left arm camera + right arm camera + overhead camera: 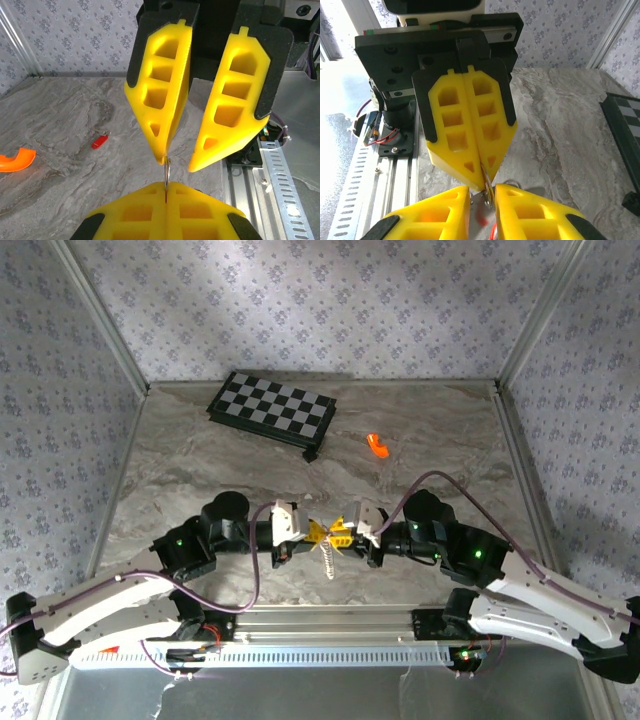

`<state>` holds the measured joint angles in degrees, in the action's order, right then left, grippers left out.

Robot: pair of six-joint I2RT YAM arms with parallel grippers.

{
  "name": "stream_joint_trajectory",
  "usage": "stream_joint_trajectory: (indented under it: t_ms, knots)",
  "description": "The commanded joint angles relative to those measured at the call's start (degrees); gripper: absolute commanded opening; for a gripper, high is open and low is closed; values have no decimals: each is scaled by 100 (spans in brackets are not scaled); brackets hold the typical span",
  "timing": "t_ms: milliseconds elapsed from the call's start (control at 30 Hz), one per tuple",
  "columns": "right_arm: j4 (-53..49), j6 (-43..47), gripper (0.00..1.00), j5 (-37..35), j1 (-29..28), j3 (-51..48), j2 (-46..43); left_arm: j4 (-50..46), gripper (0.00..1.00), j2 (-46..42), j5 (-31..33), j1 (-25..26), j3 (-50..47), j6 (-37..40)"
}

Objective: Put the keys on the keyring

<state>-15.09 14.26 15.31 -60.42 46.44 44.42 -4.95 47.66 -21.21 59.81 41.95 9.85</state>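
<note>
My left gripper is shut on the keyring, a thin silver loop standing up edge-on from its fingertips. The keyring's short chain hangs below the two grippers in the top view. My right gripper faces the left one tip to tip, jaws a little apart, with the keyring in the gap beside one finger. A blurred red shape lies low between the right fingers; I cannot tell what it is. One red key lies on the table. Both grippers, left and right, meet near the table's front edge.
A black-and-white chequered board lies at the back of the marble table. A bright orange curved piece sits right of it, and shows as an orange piece in the left wrist view. A slotted metal rail runs along the near edge.
</note>
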Motion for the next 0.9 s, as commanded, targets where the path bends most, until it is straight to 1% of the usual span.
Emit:
stream_joint_trajectory:
  t_ms: [0,100,233,300,333,400,433,533,567,633,733,867]
  knots:
    - [-78,120,19,-222,-65,208,52,202,0,8,-164,48,200,-52]
    - [-67,151,15,-298,-85,208,93,205,0,12,-173,45,200,-54]
    - [-71,204,12,-364,-116,220,134,188,0,-13,-166,48,217,-70]
    - [-81,226,6,-380,-112,222,137,178,0,-27,-182,48,214,-86]
    - [-73,239,0,-378,-125,222,131,179,0,-33,-190,47,217,-89]
    - [-47,244,0,-383,-127,200,104,187,0,-46,-190,48,193,-120]
    - [-13,252,0,-405,-121,178,77,202,3,-55,-184,48,191,-142]
    - [176,206,0,-457,-125,33,-98,347,21,-169,-186,48,84,-272]
    - [272,151,0,-395,-114,-45,-176,443,24,-240,-182,48,17,-338]
    - [547,-46,0,-189,-89,-230,-369,665,26,-422,-113,44,-141,-506]
    - [1222,-385,0,174,1,-546,-597,1092,27,-679,-85,39,-383,-777]
    - [1834,-787,0,533,150,-771,-629,1316,27,-820,-253,39,-434,-993]
